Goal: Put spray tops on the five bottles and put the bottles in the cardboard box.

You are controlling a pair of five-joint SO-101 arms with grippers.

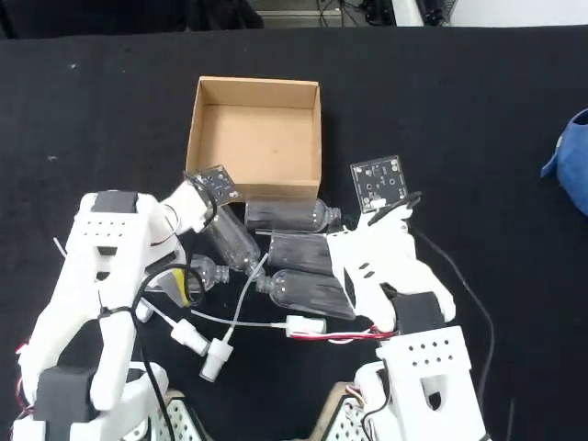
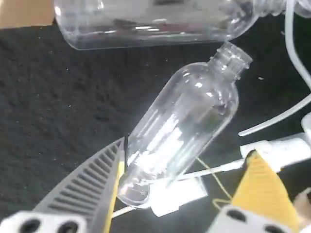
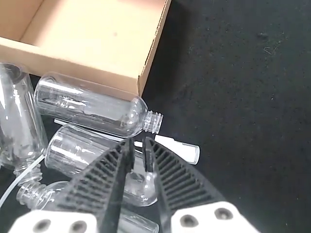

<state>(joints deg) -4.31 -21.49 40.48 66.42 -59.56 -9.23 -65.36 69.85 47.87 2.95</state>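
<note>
The open cardboard box (image 1: 257,133) sits at the back with nothing in it. Several clear, capless bottles lie in front of it: one (image 1: 285,214) along the box wall, two (image 1: 299,250) (image 1: 308,289) in front of that, and a slanted one (image 1: 230,239). My left gripper (image 1: 188,277) is open, with the base of a small bottle (image 2: 187,126) between its grey and yellow fingers (image 2: 92,184). My right gripper (image 3: 137,142) is shut and holds nothing, hovering over the neck end of the second bottle (image 3: 87,150). White spray tops (image 1: 303,324) (image 1: 195,336) (image 1: 216,358) with thin tubes lie near the front.
The box wall (image 3: 82,58) is just beyond the right gripper, and another spray top (image 3: 177,148) lies by the bottle necks. A blue object (image 1: 571,165) lies at the table's right edge. Open black cloth surrounds the box.
</note>
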